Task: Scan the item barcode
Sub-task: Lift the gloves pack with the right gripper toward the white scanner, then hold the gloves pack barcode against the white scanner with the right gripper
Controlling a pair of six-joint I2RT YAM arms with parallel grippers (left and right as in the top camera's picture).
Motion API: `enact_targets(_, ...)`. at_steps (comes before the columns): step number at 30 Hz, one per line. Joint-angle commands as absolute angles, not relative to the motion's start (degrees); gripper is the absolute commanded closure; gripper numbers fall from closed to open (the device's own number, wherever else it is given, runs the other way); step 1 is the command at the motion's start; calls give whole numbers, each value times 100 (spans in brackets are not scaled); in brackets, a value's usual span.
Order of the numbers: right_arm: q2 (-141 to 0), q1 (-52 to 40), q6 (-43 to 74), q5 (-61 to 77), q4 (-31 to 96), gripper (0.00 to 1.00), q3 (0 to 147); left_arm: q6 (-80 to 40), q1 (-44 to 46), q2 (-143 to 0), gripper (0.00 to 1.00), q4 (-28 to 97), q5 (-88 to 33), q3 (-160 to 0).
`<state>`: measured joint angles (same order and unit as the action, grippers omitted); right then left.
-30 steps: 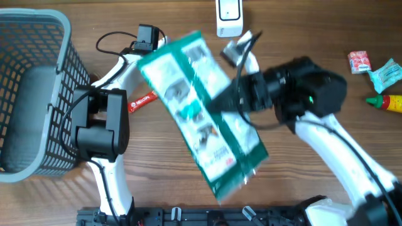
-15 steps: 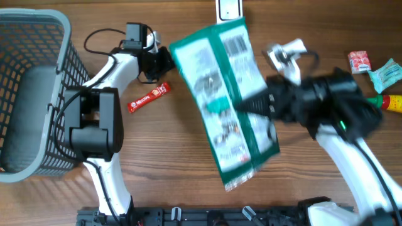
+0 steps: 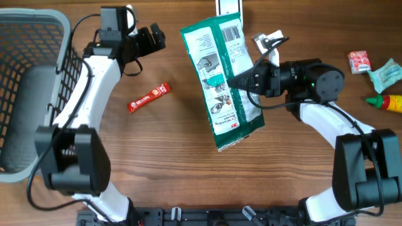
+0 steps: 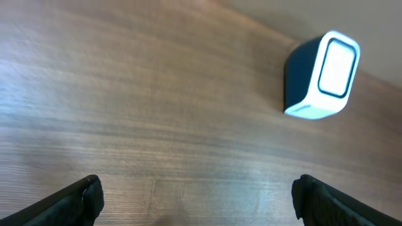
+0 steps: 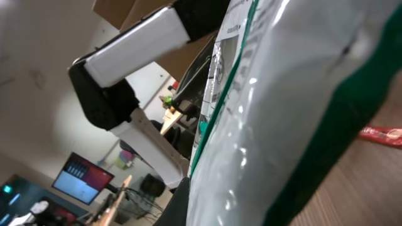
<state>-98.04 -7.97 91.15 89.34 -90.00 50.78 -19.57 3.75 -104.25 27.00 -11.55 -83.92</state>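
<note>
Wood-grain table (image 3: 157, 157) fills the overhead view, with a grey mesh basket (image 3: 38, 94) at your far left edge. A red sachet (image 3: 149, 97) lies flat between the basket and the bag, apart from both. At the far right edge you have a pink pack (image 3: 359, 61), a teal pack (image 3: 384, 74) and a red-and-yellow bottle (image 3: 386, 102), close together and well clear of the arms.

The bag (image 3: 220, 78), green and white, is held off the table near the middle. Its top end sits just below the scanner (image 3: 228, 7) at the top edge. The right gripper (image 3: 237, 80) is pinched on the bag's middle green seam. The barcode (image 3: 233, 31) is near the bag's top corner and faces up toward the overhead camera. Print on the bag is too small to read, and so is the white lettering on the sachet.

The left gripper (image 3: 157, 39) hovers up-left of the bag with its jaws spread wide and nothing between them. In the left wrist view its fingers (image 4: 81, 198) frame bare wood, and the scanner (image 4: 320, 75), a white face on a dark body, stands beyond them to the right.

The right wrist view is mostly blocked by the bag (image 5: 282, 94). Past it you see the sachet (image 5: 384, 133) on the table, the left arm (image 5: 135, 44) and a lit monitor (image 5: 78, 177) in a dim room.
</note>
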Motion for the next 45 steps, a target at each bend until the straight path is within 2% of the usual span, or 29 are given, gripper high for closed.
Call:
enact_targets(1,-9802,-784,9553,9297,-9133,95,5109,-1822,373,-10112,0,2707,-838,-8357)
enact_targets(4,-9795,-784,10433,9251,-9397,95,5109,-1824,373,-10088,0,2711,-829,-8357)
enact_targets(7,-9793,-784,10903,9113,-8991,95,5142,-1841,373,-10088,0,2755,-819,-8357)
enact_targets(13,-9793,-709,9970,8219,-6799,95,5435,-1841,373,-10088,0,2792,-816,-8357)
enact_targets(17,-9793,-679,8711,7415,-5260,95,5522,-1839,373,-10088,0,2792,-816,-8357)
enact_targets(24,-9598,-679,5990,6615,-3312,95,5544,-1839,373,-10088,0,2794,-709,-8357)
enact_targets(29,-8744,-718,3544,4880,-799,95,5546,-1839,373,-10088,0,2799,-624,-8357)
enact_targets(31,-8267,-753,2779,4606,-121,95,5546,-1839,373,-10088,0,2794,-609,-8357)
enact_targets(37,-7137,-1210,563,4864,1194,95,5546,-1841,373,-10088,0,2792,-587,-8357)
enact_targets(41,-6954,-1608,-246,4871,1726,95,5546,-1844,373,-10088,0,2794,-587,-8357)
enact_targets(45,-6963,-1929,-456,4919,1802,96,5551,-1844,375,-10088,0,2814,-587,-8357)
